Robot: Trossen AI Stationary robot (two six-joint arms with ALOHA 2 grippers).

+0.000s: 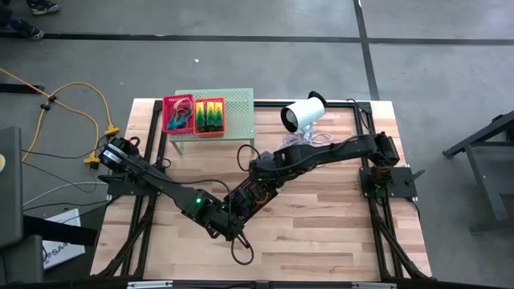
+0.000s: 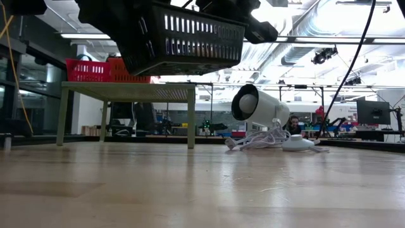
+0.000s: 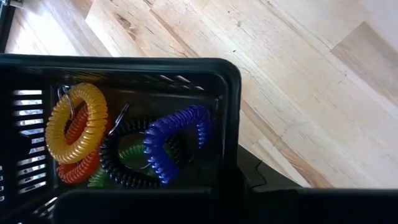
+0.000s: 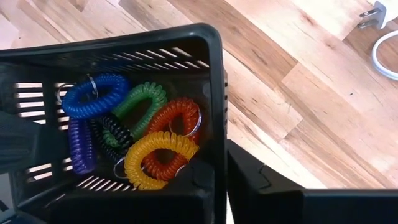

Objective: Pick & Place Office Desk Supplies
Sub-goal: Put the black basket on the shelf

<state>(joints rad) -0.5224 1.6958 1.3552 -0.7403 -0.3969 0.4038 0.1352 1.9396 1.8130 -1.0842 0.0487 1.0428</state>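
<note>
A black mesh basket (image 2: 183,38) hangs well above the table between my two arms. Coiled loops lie in it: yellow (image 3: 71,127), orange, black, green and blue (image 4: 93,93). My left gripper (image 1: 227,222) is shut on the basket from the near left. My right gripper (image 1: 251,191) is shut on it from the far right. In the high view the arms cover most of the basket. On the pale-green stand (image 1: 237,108) at the far edge stand a red basket (image 1: 178,114) of loops and another basket (image 1: 210,116) of green packs. My left gripper holds the black basket by the top rim of one wall (image 3: 143,200), near a corner, slanting down from the near left. One dark finger (image 3: 261,180) shows outside that corner; the rim hides the other. The basket hangs clear of the table, roughly level. My right gripper holds the rim of another wall (image 4: 155,202) near a corner, coming steeply from above. One finger (image 4: 267,186) shows outside the wall; the wall hides the other. The basket is lifted clear, its open top up and the loops lying on its floor.
A white cylinder device (image 1: 303,114) with a white cable (image 2: 266,140) lies at the far right of the table. A black cable loop (image 1: 241,249) hangs from my left wrist. Bare wood stretches on the right (image 1: 337,225) and under the basket.
</note>
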